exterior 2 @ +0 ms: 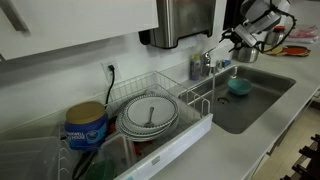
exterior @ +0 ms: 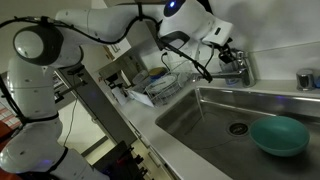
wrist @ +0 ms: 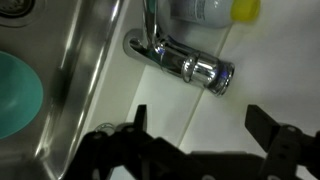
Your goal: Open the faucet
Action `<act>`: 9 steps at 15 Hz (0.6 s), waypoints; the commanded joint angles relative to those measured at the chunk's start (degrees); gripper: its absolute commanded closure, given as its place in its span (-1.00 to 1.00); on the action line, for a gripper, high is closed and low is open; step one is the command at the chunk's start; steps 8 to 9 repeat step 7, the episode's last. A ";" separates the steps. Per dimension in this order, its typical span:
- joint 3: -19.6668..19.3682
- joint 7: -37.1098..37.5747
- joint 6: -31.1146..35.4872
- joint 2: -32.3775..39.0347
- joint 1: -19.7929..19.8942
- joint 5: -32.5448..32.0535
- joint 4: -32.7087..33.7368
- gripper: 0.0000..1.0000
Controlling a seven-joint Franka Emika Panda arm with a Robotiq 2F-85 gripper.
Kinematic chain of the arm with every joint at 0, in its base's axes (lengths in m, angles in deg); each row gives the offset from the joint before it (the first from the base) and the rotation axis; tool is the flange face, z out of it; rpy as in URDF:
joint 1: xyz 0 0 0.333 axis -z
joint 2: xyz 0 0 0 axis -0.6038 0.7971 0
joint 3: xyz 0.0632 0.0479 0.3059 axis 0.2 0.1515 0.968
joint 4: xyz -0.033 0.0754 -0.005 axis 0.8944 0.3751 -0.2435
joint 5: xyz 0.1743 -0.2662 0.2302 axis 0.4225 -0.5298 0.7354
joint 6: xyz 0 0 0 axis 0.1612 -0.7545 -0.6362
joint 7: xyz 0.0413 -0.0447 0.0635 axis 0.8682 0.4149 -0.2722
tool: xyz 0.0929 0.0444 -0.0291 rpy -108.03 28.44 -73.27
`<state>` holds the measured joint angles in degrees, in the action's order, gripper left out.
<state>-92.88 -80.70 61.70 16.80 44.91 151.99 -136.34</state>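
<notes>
The chrome faucet [wrist: 186, 65] lies across the upper middle of the wrist view, on the pale counter behind the sink, with its spout [wrist: 150, 18] running up out of frame. My gripper [wrist: 205, 125] hovers just short of it, open, with nothing between the two dark fingers [wrist: 268, 128]. In both exterior views the faucet [exterior: 238, 66] [exterior 2: 212, 68] stands at the sink's back edge, and the gripper [exterior: 228, 48] [exterior 2: 236, 40] hangs just above it.
A teal bowl [exterior: 279, 135] [exterior 2: 239, 87] [wrist: 14, 96] sits in the steel sink [exterior: 190, 115]. A bottle with a yellow cap [wrist: 243, 9] stands behind the faucet. A dish rack with plates [exterior 2: 150, 115] and a blue tub [exterior 2: 87, 125] occupy the counter. A small metal cup [exterior: 305, 80] stands nearby.
</notes>
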 commanded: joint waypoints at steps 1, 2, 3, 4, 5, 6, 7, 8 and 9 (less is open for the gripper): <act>2.82 -0.37 -8.01 -8.12 3.13 -10.28 -7.62 -1.00; 3.15 -0.25 -9.50 -9.24 3.67 -12.91 -8.55 -1.00; 3.34 0.09 -10.60 -10.17 3.96 -15.36 -9.38 -1.00; 3.56 0.16 -11.03 -11.03 4.16 -17.43 -10.24 -1.00; 3.87 0.08 -11.39 -11.82 4.43 -19.35 -11.05 -1.00; 4.19 0.06 -11.42 -12.54 4.61 -20.93 -11.82 -1.00; 4.58 0.12 -11.25 -13.05 4.84 -22.04 -12.43 -1.00; 4.58 0.12 -11.25 -13.05 4.84 -22.04 -12.43 -1.00; 4.58 0.12 -11.25 -13.05 4.84 -22.04 -12.43 -1.00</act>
